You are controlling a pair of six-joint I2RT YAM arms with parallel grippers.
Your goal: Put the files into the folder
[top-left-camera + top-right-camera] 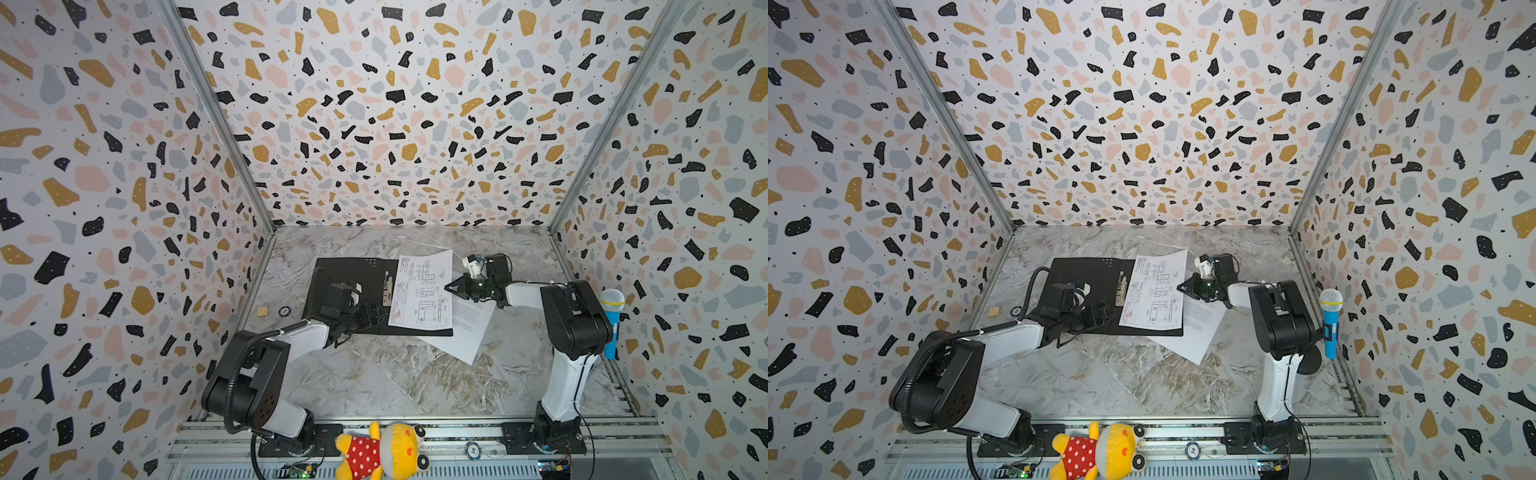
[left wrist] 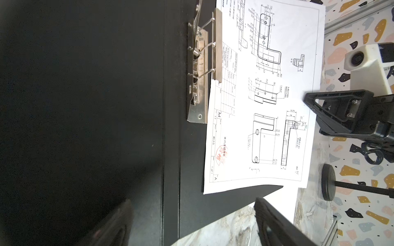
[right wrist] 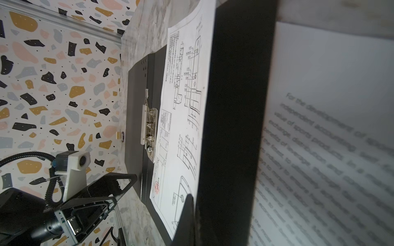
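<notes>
Two sheets remain to be filed. The drawing sheet [image 1: 422,291] lies on the black inside of the open folder [image 1: 345,270], on the half nearer the right arm, one long edge just beside the folder's metal clip [image 1: 388,286]. The text sheet [image 1: 469,332] lies at the folder's near corner, seemingly tucked under it. The right gripper [image 1: 449,287] is pressed together at the drawing sheet's outer edge; whether it pinches paper I cannot tell. The left gripper [image 1: 380,313] hovers spread over the folder's other half. Best to nudge the sheet square inside the folder's border, low and slow, so it does not buckle
</notes>
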